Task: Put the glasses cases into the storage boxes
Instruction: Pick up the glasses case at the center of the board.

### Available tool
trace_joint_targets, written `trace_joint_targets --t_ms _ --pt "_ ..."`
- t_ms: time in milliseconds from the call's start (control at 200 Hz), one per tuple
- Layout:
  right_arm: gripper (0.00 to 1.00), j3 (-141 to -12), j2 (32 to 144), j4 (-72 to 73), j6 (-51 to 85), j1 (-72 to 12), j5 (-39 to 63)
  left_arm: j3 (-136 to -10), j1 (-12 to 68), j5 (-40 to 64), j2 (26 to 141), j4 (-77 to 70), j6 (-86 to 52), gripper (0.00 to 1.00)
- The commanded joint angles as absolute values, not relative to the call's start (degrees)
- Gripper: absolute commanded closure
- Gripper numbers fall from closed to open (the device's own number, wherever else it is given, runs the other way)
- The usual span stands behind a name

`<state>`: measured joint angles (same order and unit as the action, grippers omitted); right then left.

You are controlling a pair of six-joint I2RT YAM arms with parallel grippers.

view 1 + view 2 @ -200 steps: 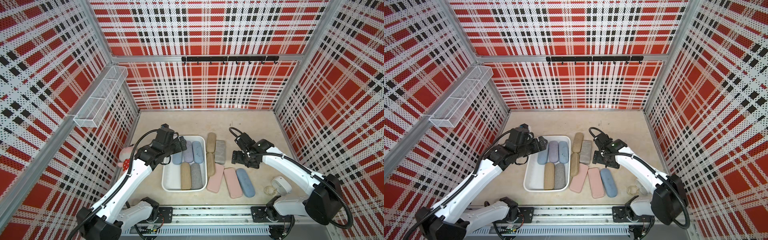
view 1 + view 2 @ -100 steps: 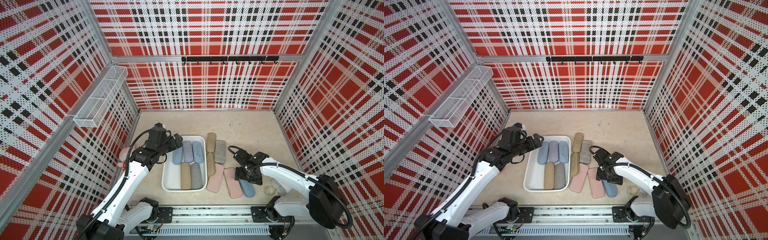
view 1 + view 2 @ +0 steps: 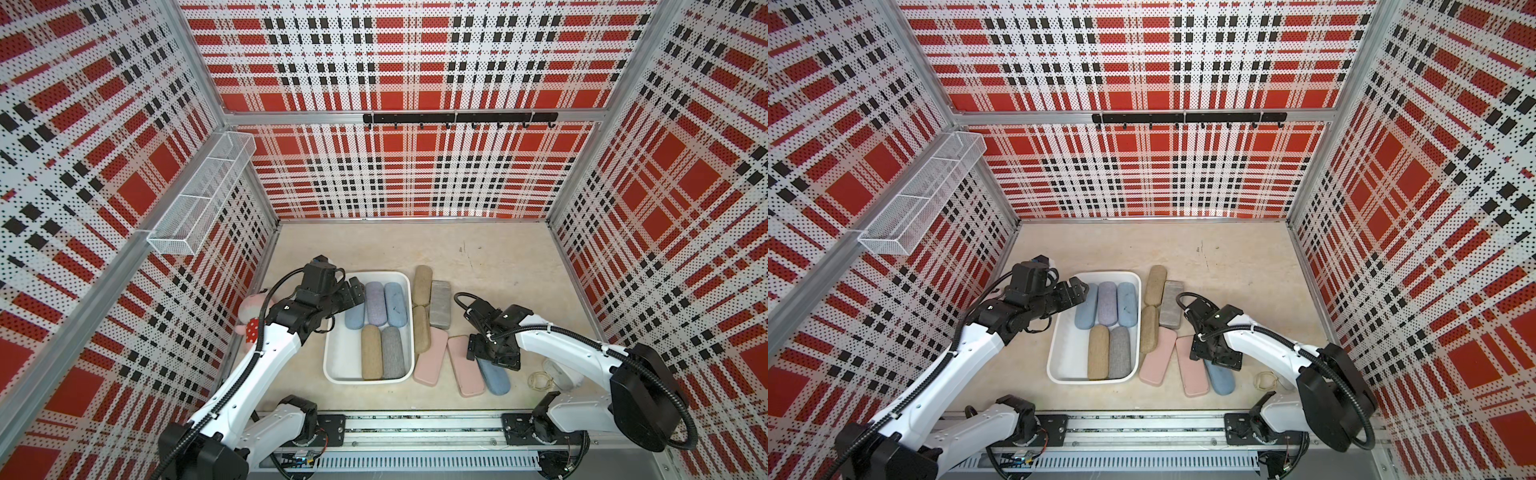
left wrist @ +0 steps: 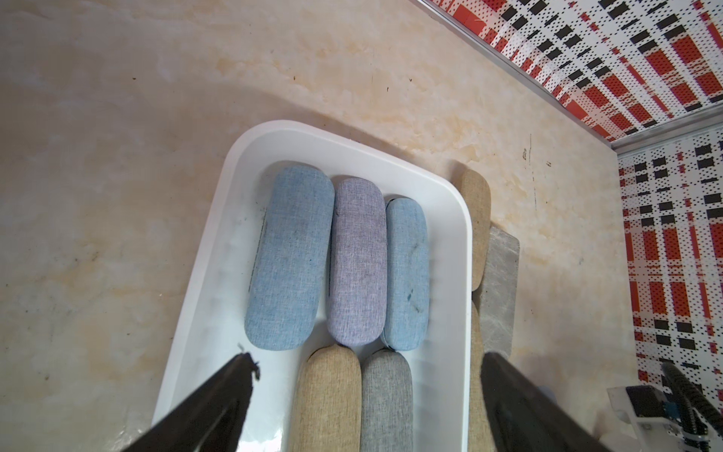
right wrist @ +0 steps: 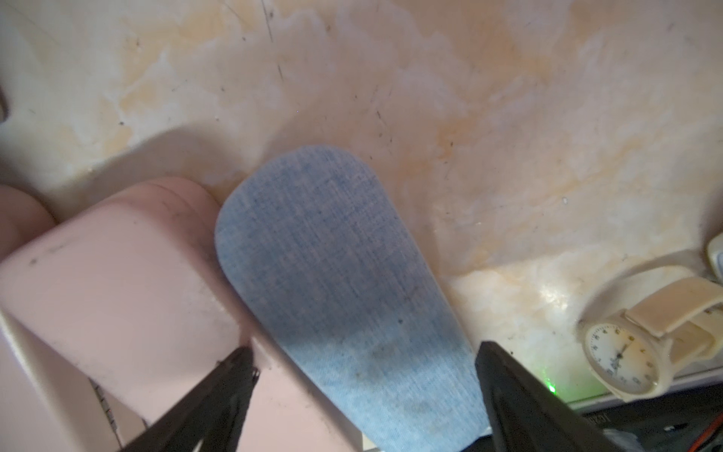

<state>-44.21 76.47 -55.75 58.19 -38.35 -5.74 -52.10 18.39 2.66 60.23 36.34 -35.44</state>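
Step in hand: grasp of the blue case, on the table lower right of centre in both top views
Right gripper: jaws apart, astride the blue case, unclamped; one finger over the neighbouring pink case
Left gripper: jaws apart, empty, at the storage box upper left corner
Storage box: lower centre; five glasses cases inside, six outside
Next move: finger to be cleared of the pink case, jaws closed on the blue case, case carried into the box

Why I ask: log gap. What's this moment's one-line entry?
tub: five cases; table: six cases; right hand: open astride blue case; left hand: open by tub
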Motion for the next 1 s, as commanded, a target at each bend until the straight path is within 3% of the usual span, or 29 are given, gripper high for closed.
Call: trace_joint_targets --t_ms 0,301,591,992 --pt "0.1 -43.6 77.7 -57.4 61.0 -38.1 -10.6 -51.3 18.2 3.4 60.5 34.7 -34.3 0.07" --pt "0.11 -41.6 74.0 -58.9 61.3 -36.0 -11.4 -50.7 18.2 3.9 60.9 34.4 -34.3 0.09" --pt "0.08 -40.7 77.4 -53.5 58.0 -34.9 -7.9 -50.8 18.6 4.1 61.1 34.1 -34.5 0.09" --pt "0.25 -37.0 76.5 -46.5 57.4 -33.8 -8.2 -48.8 18.5 3.7 62.2 33.3 -34.5 0.09"
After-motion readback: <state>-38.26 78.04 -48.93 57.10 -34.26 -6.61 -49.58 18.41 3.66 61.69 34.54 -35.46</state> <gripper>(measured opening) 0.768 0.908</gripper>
